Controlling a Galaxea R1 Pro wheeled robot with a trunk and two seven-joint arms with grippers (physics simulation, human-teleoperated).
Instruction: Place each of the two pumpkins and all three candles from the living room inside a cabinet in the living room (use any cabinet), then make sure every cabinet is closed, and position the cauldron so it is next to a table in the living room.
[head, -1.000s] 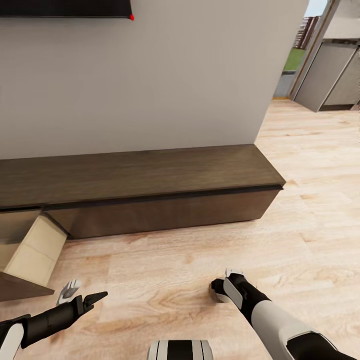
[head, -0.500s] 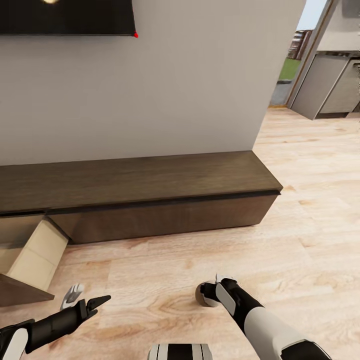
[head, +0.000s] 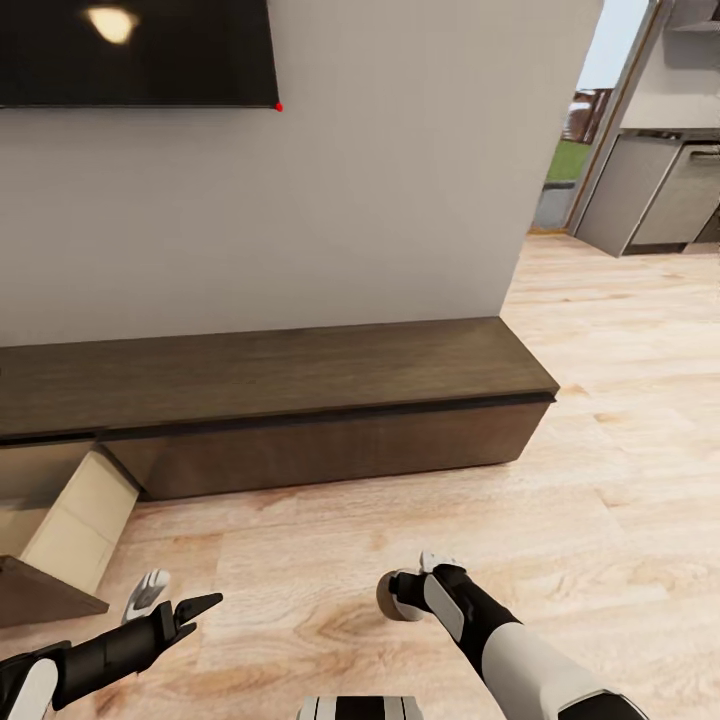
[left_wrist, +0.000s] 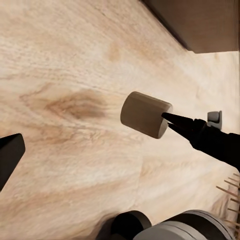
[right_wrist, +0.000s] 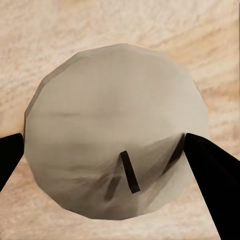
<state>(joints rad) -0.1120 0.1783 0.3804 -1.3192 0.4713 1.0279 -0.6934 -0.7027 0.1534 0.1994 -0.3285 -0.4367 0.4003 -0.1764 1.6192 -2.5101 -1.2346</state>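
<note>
Along the pale wall (head: 380, 180) runs the cabinet (head: 300, 400), the long, low dark-brown unit, with a dark television screen (head: 130, 50) mounted above it. At the cabinet's left end one drawer (head: 60, 525) stands pulled out, its beige inside showing; the rest of the front looks closed. Light wooden floor (head: 600, 480) spreads in front of it and on toward a doorway at the far right, where grey kitchen units (head: 660, 190) stand.

Low over the floor, the right hand (head: 408, 592) holds a candle (head: 393, 597), a short pale cylinder. In the right wrist view the candle's round end (right_wrist: 117, 132) faces the camera with a dark wick on it, and a black fingertip (right_wrist: 212, 165) presses against each side. The left wrist view shows the same candle (left_wrist: 145, 114) from the side, gripped at one end and held clear above the floor.

The left hand (head: 175, 598) hangs over the floor just in front of the open drawer, its two fingers spread wide and holding nothing.
</note>
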